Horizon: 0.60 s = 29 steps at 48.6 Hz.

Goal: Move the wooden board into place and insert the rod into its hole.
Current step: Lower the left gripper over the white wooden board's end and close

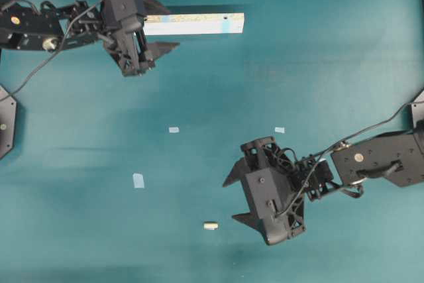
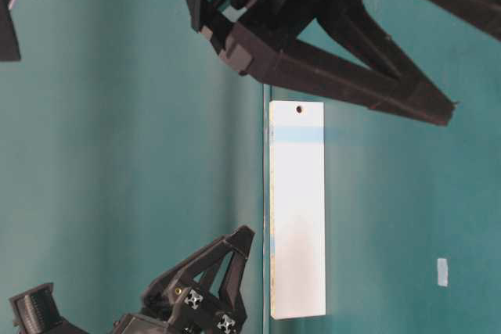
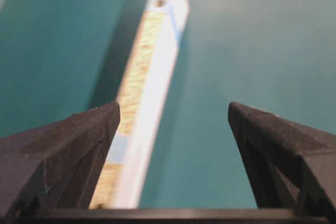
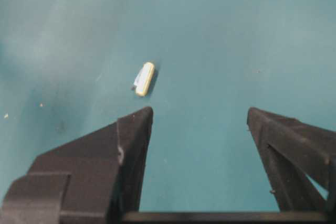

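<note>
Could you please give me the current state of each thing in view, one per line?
Wooden board: lying on the table, ungripped, its end between the left jaws.
Rod: lying on its side, loose, not inserted.
Left gripper: jaws open, astride the board's end.
Right gripper: jaws open, empty, near the rod.

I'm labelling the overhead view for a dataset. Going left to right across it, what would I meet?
Open left hand → larger pale blue tape square → long white wooden board → tiny cream-yellow cylinder rod → open right hand.
</note>
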Tool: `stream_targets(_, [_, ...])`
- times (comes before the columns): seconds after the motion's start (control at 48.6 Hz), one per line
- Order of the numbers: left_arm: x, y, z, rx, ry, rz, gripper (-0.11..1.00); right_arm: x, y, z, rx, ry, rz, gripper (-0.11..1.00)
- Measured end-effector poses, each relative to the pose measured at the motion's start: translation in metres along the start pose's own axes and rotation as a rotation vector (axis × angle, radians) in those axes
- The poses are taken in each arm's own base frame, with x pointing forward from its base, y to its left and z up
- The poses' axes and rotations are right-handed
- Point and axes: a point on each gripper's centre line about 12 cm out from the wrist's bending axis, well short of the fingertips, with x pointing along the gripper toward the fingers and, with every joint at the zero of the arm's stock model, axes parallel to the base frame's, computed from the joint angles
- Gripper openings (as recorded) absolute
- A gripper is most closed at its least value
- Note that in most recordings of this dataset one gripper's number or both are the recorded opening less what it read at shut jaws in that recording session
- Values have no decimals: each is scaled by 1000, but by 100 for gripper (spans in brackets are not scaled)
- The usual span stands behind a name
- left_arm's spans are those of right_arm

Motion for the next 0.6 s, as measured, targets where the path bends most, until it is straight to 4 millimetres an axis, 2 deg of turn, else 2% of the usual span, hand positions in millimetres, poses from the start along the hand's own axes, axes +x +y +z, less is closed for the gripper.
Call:
stream_targets(0.144, [5, 8, -8, 46, 31, 16, 91, 0, 0, 3, 3, 6, -3, 80])
stream_targets(0.597, [30, 14, -33, 63, 120, 17, 91, 8, 1, 8, 2, 4, -3, 80])
